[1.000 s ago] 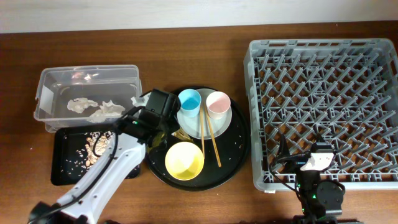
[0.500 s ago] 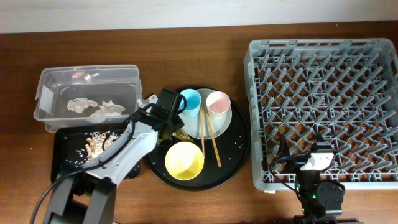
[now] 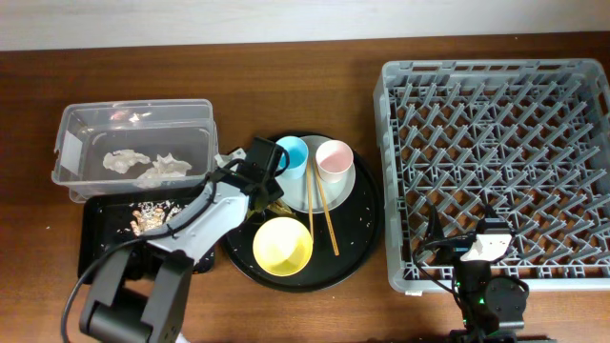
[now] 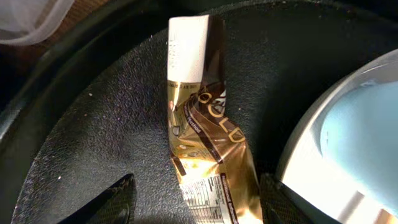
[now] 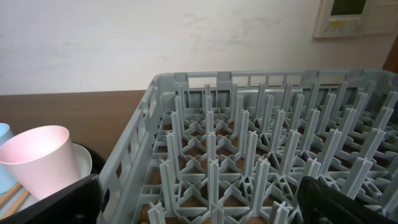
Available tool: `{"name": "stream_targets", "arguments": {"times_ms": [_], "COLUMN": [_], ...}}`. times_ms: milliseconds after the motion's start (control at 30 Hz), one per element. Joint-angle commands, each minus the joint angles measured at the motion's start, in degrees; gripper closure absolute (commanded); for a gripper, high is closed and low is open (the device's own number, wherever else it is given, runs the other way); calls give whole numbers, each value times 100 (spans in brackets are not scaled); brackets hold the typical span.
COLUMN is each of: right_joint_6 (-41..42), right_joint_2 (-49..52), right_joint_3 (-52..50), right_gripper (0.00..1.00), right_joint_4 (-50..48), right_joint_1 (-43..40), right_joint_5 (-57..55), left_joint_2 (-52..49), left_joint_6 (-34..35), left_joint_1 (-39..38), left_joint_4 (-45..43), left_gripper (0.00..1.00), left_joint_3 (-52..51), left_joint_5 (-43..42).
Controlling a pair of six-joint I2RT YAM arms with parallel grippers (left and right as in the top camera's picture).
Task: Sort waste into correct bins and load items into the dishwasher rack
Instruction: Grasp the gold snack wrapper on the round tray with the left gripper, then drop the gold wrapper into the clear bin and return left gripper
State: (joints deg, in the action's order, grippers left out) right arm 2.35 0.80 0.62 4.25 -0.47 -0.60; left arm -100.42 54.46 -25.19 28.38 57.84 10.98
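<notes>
Left gripper point(image 4: 199, 202): hung low over the left part of the large round black tray point(image 3: 367, 238), jaws part open, one dark fingertip on each side of the wrapper, nothing clamped.

Wrapper: the crinkled gold foil wrapper point(image 4: 205, 143) lay flat on the tray's pebbled floor, running lengthwise between the fingertips, its white-backed end pointing away from them.

Why so held: straddling the narrow strip across its width looked like the set-up for a pinch, since thin foil lying flat offers little but its edges.

In the way: the rim of the grey-white round plate point(image 4: 298, 168) sat just right of the wrapper, close to the right fingertip, with the light blue cup point(image 4: 364, 118) standing on it. A closing finger could have nudged that rim. The small yellow bowl point(image 3: 282, 245) stood just nearer.

Bins: the clear rectangular plastic tub point(image 3: 133, 107) stood to the far left on the brown wooden table point(image 3: 286, 57), with crumpled white tissue wads point(image 3: 143, 167) inside. The shallow black rectangular tray point(image 3: 91, 243), nearer, held tan food scraps point(image 3: 143, 217) and white grains. The wrapper probably belonged in the tub.

Right gripper point(image 3: 488, 250): parked at the near edge of the large light-grey plastic dishwasher rack point(image 3: 393, 171), jaws wide and holding nothing, well apart from the left arm's work.

Dishes: the pale pink cup point(image 3: 334, 158) and the wooden chopsticks point(image 3: 327, 219) rested on the plate, and none was in the rack yet.
</notes>
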Motion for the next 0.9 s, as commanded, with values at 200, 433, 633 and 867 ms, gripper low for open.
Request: {"name": "stream_targets", "arguments": {"times_ms": [200, 433, 633, 867], "right_joint_6": [-42, -42, -42, -42], "right_joint_2": [-44, -44, -44, -44], "right_joint_3": [-31, -31, -31, -31], "right_gripper": [2, 2, 2, 2], "right_joint_4": [31, 31, 31, 31], "right_joint_1": [-31, -31, -31, -31], "right_joint_5": [-7, -7, -9, -9], "left_joint_2": [-133, -387, -376, 192], "left_joint_6": [39, 39, 35, -52], "left_joint_1": [-33, -33, -33, -26], "left_joint_4": [-31, -162, -160, -160], "left_gripper": [42, 42, 60, 85], "left_joint_3": [-50, -50, -48, -37], "left_joint_5": [83, 61, 66, 87]}}
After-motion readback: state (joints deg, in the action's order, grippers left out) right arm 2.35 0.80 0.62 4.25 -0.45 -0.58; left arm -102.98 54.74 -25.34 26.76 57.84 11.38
